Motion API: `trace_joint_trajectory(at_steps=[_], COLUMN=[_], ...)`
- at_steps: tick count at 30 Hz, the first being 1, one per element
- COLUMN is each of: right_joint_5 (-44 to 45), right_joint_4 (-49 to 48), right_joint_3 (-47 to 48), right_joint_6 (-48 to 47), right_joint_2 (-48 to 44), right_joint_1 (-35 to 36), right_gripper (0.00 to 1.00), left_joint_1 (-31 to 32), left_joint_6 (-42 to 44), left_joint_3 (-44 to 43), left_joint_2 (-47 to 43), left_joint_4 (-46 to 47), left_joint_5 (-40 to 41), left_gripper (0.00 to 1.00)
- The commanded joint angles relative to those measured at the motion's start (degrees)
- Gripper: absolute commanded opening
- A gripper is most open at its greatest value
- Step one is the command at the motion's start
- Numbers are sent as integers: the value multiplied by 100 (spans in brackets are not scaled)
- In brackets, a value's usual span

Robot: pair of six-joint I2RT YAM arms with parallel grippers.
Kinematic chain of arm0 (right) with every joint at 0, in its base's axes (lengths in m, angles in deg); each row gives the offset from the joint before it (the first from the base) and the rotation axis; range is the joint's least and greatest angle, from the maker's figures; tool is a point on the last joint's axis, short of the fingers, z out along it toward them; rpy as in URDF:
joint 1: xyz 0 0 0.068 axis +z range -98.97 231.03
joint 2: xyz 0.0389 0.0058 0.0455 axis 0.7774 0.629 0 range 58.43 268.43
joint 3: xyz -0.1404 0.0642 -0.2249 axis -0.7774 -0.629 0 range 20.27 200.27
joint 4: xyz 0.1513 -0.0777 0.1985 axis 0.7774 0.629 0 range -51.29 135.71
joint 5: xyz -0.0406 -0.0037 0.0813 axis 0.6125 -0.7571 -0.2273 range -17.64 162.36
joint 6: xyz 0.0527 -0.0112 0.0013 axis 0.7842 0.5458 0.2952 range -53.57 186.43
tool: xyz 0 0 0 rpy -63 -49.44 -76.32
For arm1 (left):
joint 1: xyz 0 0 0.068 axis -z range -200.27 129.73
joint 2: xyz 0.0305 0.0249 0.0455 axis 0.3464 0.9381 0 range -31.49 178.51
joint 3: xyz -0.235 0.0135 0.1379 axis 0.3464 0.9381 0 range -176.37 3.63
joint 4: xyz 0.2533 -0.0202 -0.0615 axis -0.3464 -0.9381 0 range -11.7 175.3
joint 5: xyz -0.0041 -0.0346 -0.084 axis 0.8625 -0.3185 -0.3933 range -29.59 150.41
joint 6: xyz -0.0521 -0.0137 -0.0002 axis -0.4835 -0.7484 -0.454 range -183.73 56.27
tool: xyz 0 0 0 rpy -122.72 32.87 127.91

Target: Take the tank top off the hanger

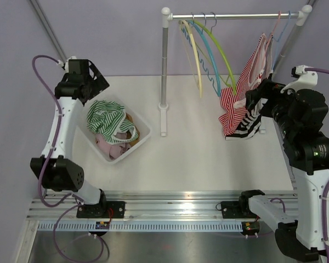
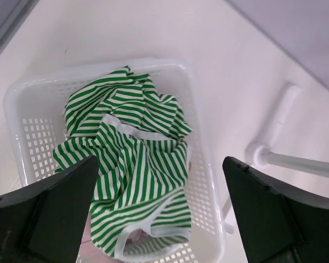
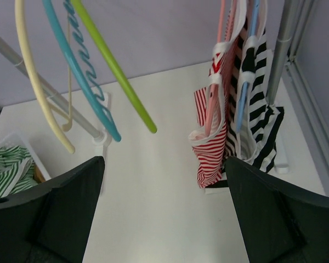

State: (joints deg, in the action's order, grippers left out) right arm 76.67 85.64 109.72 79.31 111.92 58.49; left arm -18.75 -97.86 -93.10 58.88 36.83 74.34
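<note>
Red-striped tank top on pink hanger, black-striped top beside, fingers apart

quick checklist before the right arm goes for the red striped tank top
1. Right gripper open: ok.
2. Red striped tank top hanging on pink hanger: ok.
3. Right gripper touching that top: not ok, apart from it.
4. Black striped tank top clear of the red one: not ok, they overlap in both views.
5. Left gripper open above white basket: ok.
</note>
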Motion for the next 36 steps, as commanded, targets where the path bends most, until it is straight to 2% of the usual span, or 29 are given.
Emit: trace_joint_trajectory(at_steps=[1, 4, 7, 11, 15, 16, 22, 26, 29, 35, 36], right_joint_5=[780, 1018, 1098, 1265, 1563, 1642, 1695, 1310, 1099, 835, 799], right_joint_4=[-45, 79, -175, -176, -97, -19, 79, 219, 307, 325, 333], right_joint_3=[590, 1091, 1381, 2093, 2831, 3111, 3693, 4053, 4308, 4467, 4467], right_joint_6=[-260, -392, -523, -638, -849, -893, -963, -963, -937, -954, -954], right_joint_2=[379, 914, 1319, 2119, 2902, 3182, 3992, 4484, 4801, 5109, 5109], right_joint_1=[1, 9, 1, -26, -113, -148, -447, -632, -694, -992, -1010], right_gripper=[100, 99, 99, 87, 61, 59, 57, 53, 38, 28, 22], left_joint_1=[15, 496, 1128, 2008, 2738, 2940, 3363, 3452, 3452, 3460, 3460], left_joint_6=[354, 748, 802, 820, 969, 1022, 1083, 1189, 1268, 1383, 1383], left_joint_3=[-48, 119, 522, 1243, 1753, 1954, 2535, 2764, 2835, 2931, 2923], left_joint_2=[-782, -1398, -2021, -2725, -3068, -3173, -3517, -3780, -3842, -3895, -3895], left_joint_4=[3, -109, -198, -84, -137, -145, -339, -357, -339, -277, -269], left_joint_5=[-636, -778, -209, 144, 470, 618, 812, 927, 927, 865, 865], left_gripper=[99, 99, 99, 99, 99, 99, 99, 99, 99, 99, 99])
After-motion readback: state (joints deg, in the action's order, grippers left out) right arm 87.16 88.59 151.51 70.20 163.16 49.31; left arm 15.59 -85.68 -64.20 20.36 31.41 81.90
